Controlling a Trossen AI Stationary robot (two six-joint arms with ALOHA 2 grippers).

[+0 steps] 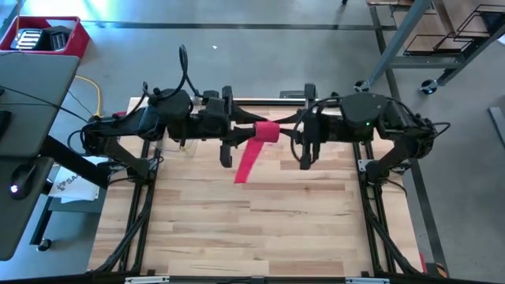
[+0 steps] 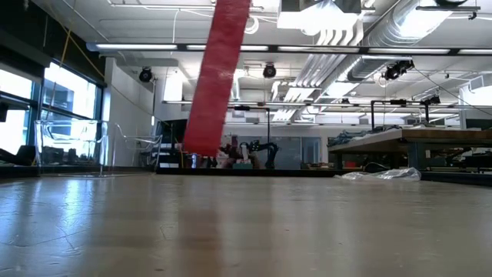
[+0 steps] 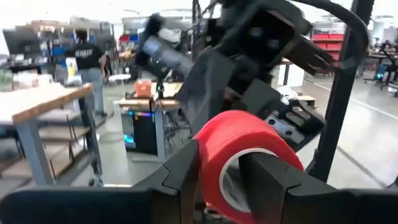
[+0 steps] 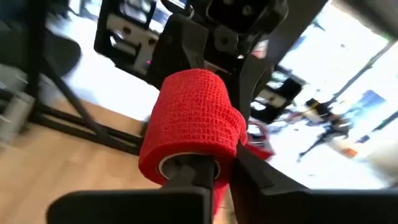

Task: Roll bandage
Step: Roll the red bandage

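Bright overhead shop light, wrist cams pretty smeary

Top-down shot is evenly lit, with just soft shadows under the arms on the table (image 1: 260,213) and a pale streak of glare on the floor past its far edge. Table-level cam catches ceiling strip lights (image 2: 231,48) blown out white, a dull sheen across the wood, and the hanging bandage (image 2: 215,77) soft from being so close. Both wrist cams have motion-blurred backgrounds; the right one is washed out by a bright window area (image 4: 348,68), though the bandage weave stays crisp.

Two black jointed arms (image 1: 150,122), looping black cables, green LED
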